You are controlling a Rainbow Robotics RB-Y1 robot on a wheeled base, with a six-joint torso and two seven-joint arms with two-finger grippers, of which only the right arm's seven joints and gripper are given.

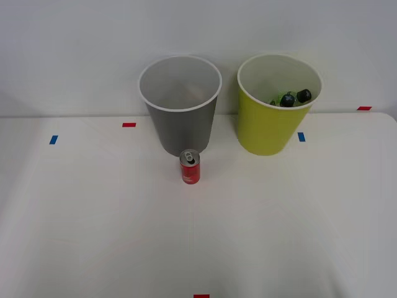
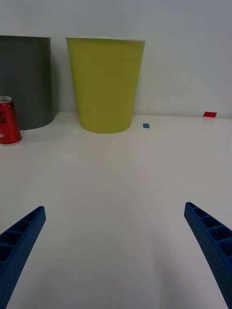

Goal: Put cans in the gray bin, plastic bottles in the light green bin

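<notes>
A small red can (image 1: 190,167) with a silver top stands upright on the white table, just in front of the gray bin (image 1: 180,112). To the right of that bin stands the light green bin (image 1: 271,124), and green plastic bottles (image 1: 291,98) with black caps lie inside it against its right wall. In the right wrist view my right gripper (image 2: 116,251) is open, its blue fingers (image 2: 19,241) wide apart low over the table. Well ahead of it stand the light green bin (image 2: 105,82), the gray bin (image 2: 24,79) and the can (image 2: 8,120).
Small tape marks lie on the table (image 1: 93,217): blue ones (image 1: 53,139) (image 1: 301,136), red ones (image 1: 128,125) (image 1: 364,108) and a red one at the front edge (image 1: 201,296). A pale wall rises behind the bins.
</notes>
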